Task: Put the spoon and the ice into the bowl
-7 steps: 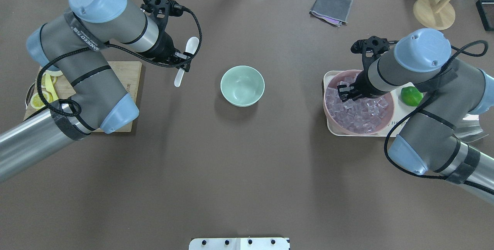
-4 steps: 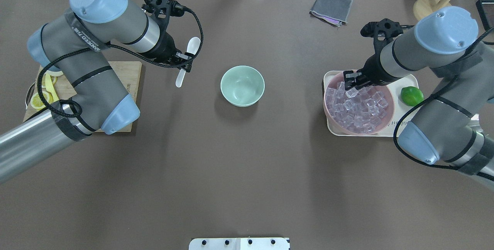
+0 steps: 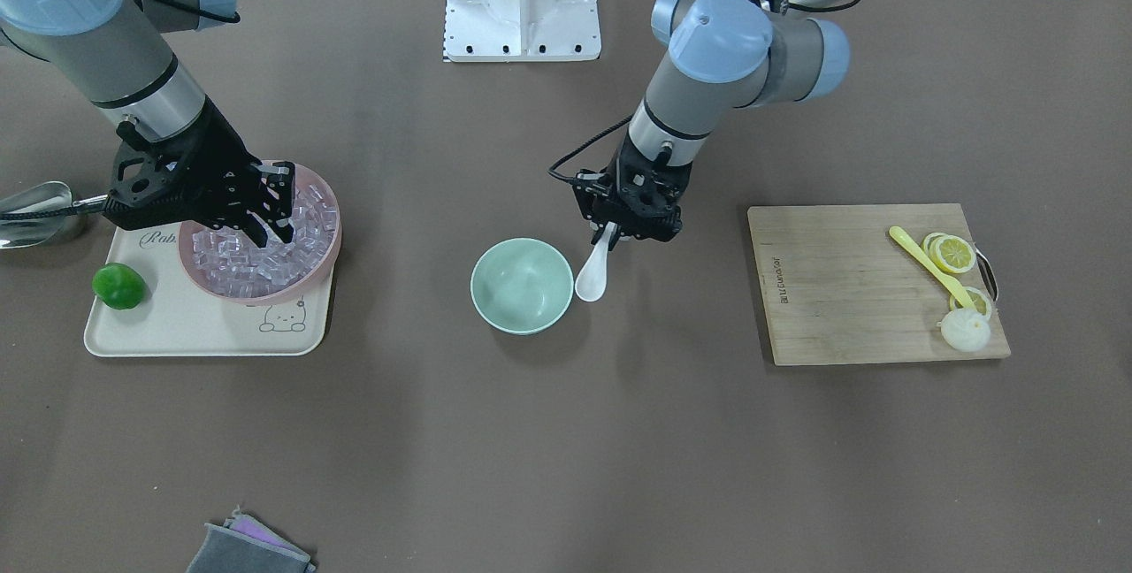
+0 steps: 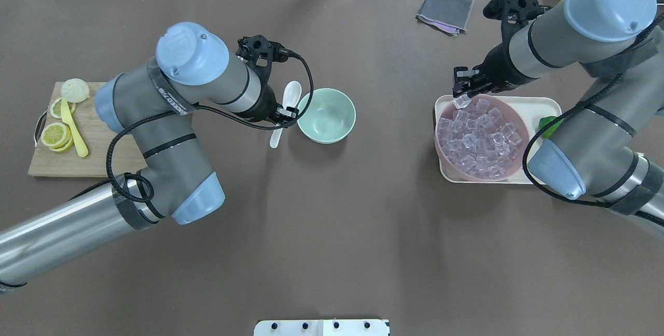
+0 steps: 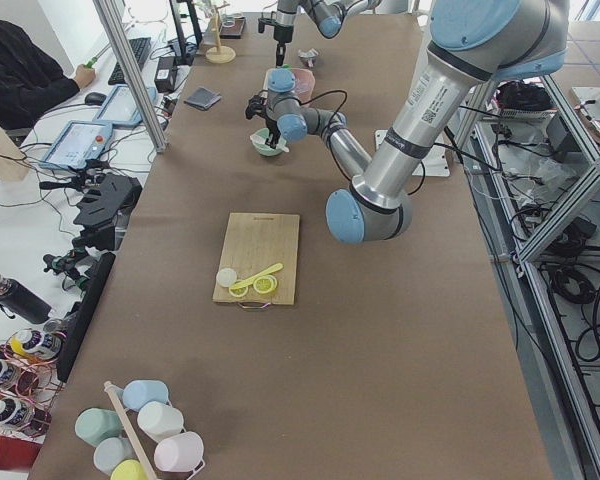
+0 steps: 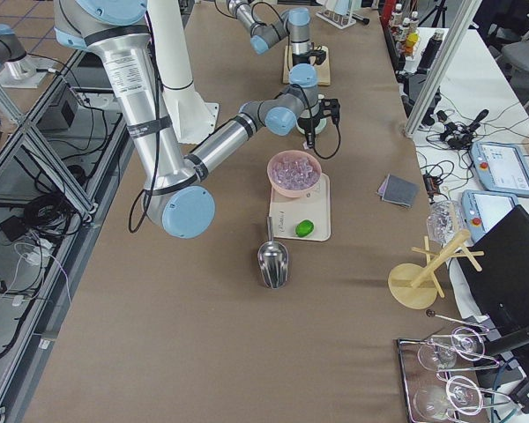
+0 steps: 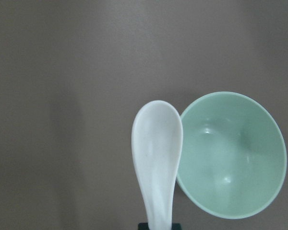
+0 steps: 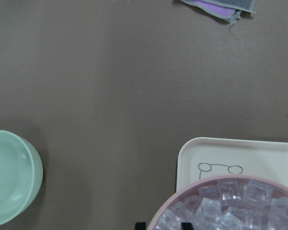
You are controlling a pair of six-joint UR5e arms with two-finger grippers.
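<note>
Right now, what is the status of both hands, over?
Left hand shut on small white plastic spoon, beside round mint-green bowl. Right hand shut on clear ice cube above pink bowl. Green bowl empty, unobstructed.

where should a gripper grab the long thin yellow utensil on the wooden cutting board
Grip the long thin yellow utensil near its bare end, farthest from the round white bun, coming straight down with jaws across its narrow width. It lies flat on the wooden cutting board, and lemon slices crowd its other half, so that end likely leaves most finger room.
</note>
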